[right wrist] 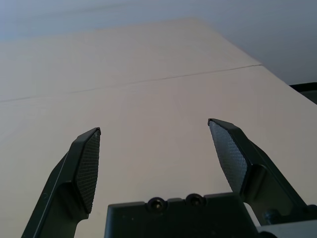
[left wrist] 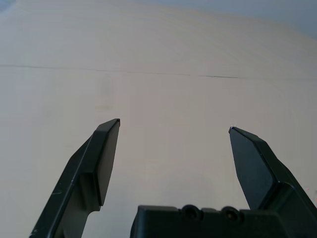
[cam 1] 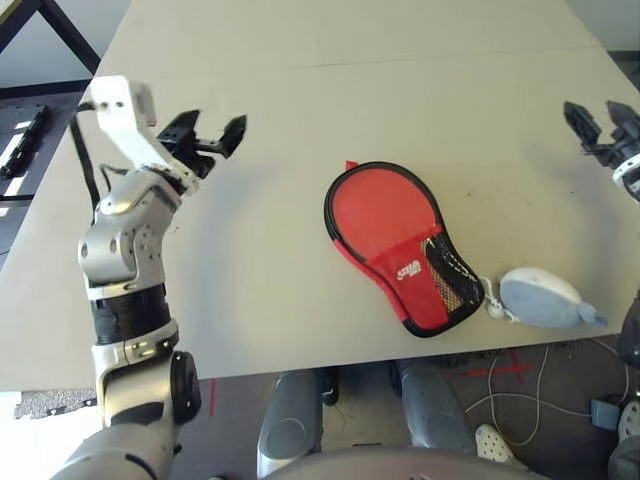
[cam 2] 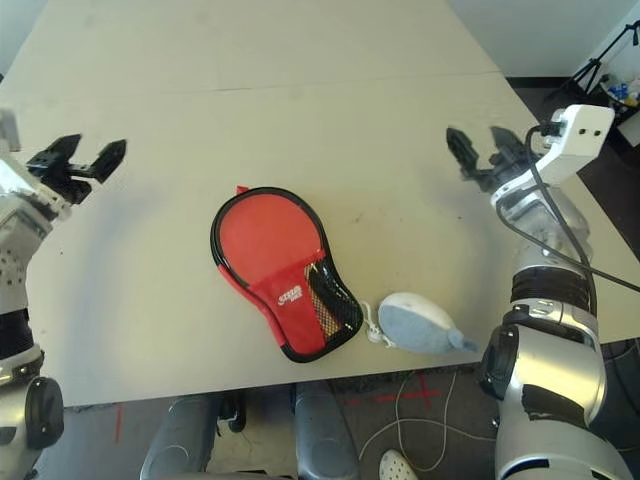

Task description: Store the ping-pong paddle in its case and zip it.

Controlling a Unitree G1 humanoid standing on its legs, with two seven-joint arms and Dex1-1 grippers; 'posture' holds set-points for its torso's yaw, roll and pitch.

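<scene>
The red case [cam 1: 385,228] lies flat near the table's front edge, its round end pointing away from me. Black zipper edging runs around it, and a black mesh pocket [cam 1: 447,275] and a white logo sit at the narrow end. The ping-pong paddle is hidden or out of view. My left gripper [cam 1: 208,135] hangs open above the table, well to the left of the case, with nothing between its fingers. My right gripper [cam 2: 478,150] is open too, raised far to the right of the case. Both wrist views, left gripper [left wrist: 174,126] and right gripper [right wrist: 154,125], look onto bare tabletop.
A whitish-grey soft pouch [cam 1: 541,298] with a cord lies just right of the case's narrow end, at the table's front edge. A seam [left wrist: 158,73] crosses the pale tabletop [cam 1: 300,90] farther back. Cables [cam 1: 520,385] lie on the floor below.
</scene>
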